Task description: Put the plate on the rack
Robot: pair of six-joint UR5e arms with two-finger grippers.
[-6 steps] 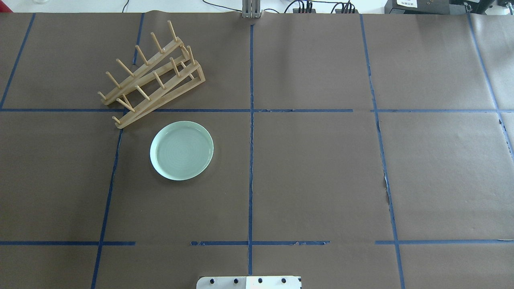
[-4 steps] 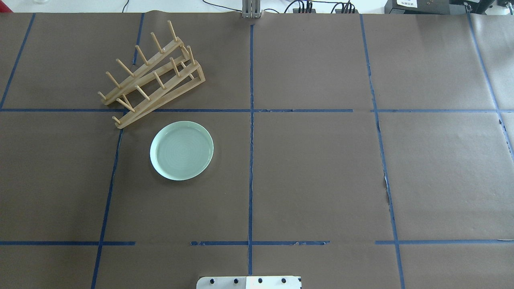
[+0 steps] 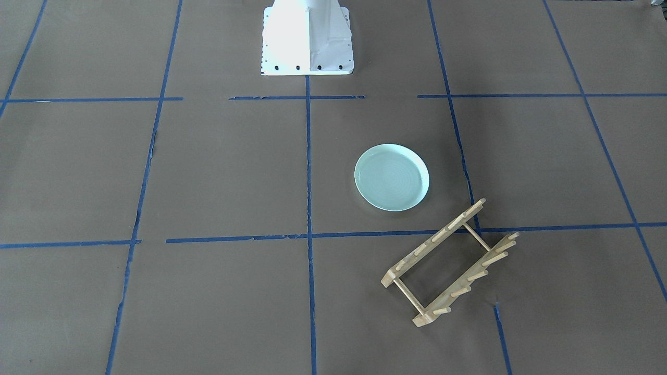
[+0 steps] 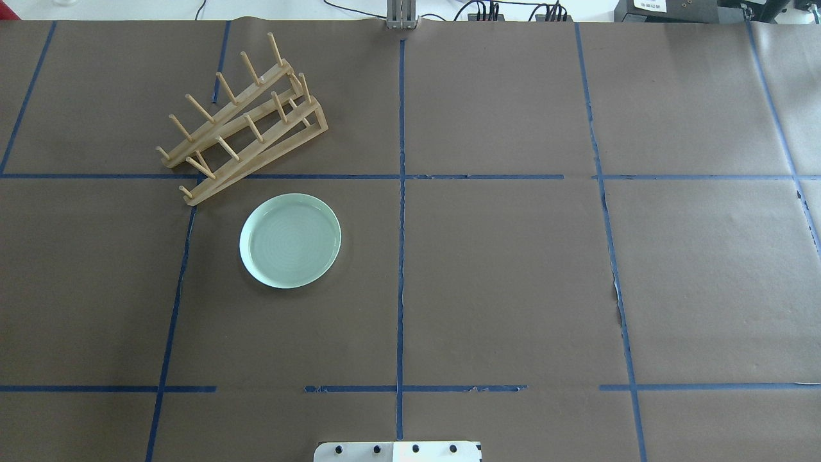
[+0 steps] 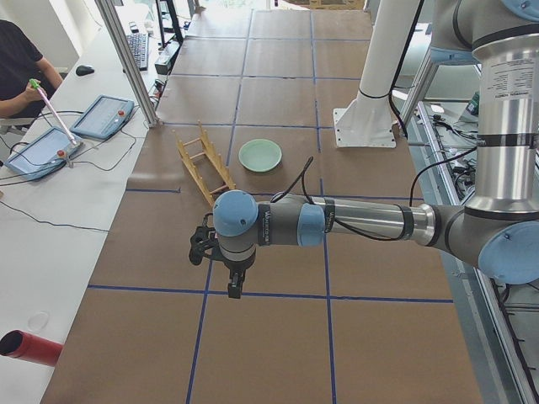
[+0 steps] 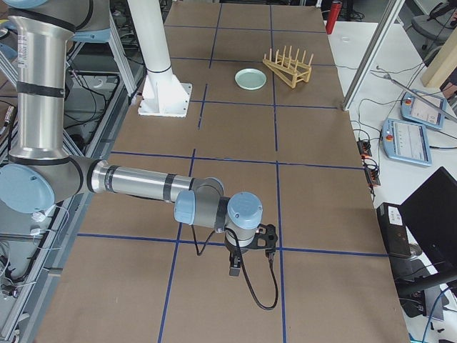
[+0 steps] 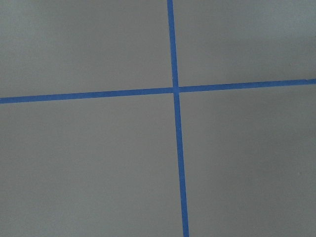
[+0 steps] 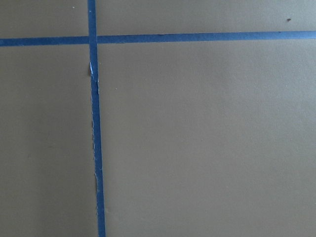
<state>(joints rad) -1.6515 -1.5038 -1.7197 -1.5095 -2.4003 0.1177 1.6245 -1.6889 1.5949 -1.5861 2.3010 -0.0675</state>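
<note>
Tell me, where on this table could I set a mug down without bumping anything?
On the table, the whole half on the robot's right of the centre tape line is bare. So is the stretch between the plate and the robot base. It is crowded only at far left, where the rack stands beside the plate, apart.

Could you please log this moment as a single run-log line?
phase: pre-grasp | plate: flat on table, apart from empty rack | left end effector: away from plate, open/shut unclear | right end effector: likewise
</note>
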